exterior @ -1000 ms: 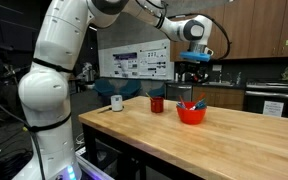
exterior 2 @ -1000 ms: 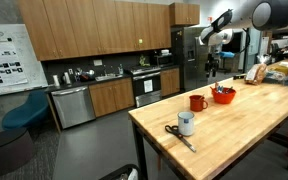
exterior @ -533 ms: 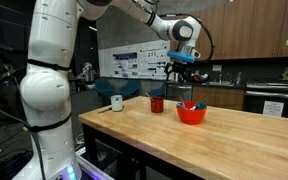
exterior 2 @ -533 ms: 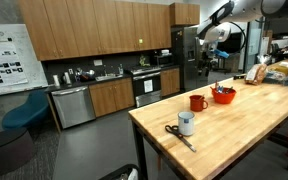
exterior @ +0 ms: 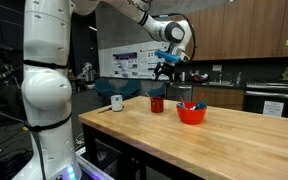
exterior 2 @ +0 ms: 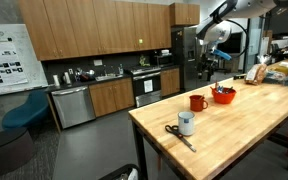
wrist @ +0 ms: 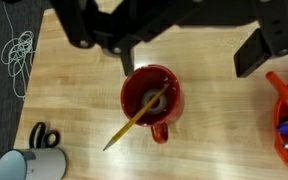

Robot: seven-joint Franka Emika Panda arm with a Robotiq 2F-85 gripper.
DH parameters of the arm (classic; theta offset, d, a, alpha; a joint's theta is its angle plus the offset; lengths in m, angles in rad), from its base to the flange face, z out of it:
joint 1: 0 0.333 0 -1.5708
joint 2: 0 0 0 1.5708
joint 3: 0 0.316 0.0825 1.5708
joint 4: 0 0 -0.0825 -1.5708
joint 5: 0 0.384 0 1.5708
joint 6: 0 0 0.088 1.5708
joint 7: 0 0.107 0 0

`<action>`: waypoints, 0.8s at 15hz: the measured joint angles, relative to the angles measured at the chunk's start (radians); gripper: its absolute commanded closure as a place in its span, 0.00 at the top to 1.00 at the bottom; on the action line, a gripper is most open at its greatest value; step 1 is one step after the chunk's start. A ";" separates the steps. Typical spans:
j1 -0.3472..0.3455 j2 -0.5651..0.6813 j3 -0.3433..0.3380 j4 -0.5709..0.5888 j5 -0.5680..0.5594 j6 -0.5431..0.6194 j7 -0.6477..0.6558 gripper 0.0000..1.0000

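Swung left from over the red bowl (exterior: 191, 114), the pincer (exterior: 166, 70) hangs jaws apart above the red mug (wrist: 151, 102), whose pencil (wrist: 132, 121), likely light and stiff, seems best pinched at its free end.

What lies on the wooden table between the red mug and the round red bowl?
Nothing: the wrist view shows bare wood of the table between the red mug and the red bowl.

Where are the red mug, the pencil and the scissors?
red mug (wrist: 144, 94), wrist view, on its inside wall above the pencil.
pencil (wrist: 121, 134), wrist view, on the part sticking out over the table.
scissors (wrist: 44, 136), wrist view, on the black handles.
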 measured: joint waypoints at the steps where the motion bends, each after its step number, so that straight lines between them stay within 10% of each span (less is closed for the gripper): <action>1: 0.007 -0.010 -0.001 -0.016 0.000 -0.011 0.032 1.00; 12: 0.087 -0.057 -0.006 -0.150 -0.011 -0.043 0.328 1.00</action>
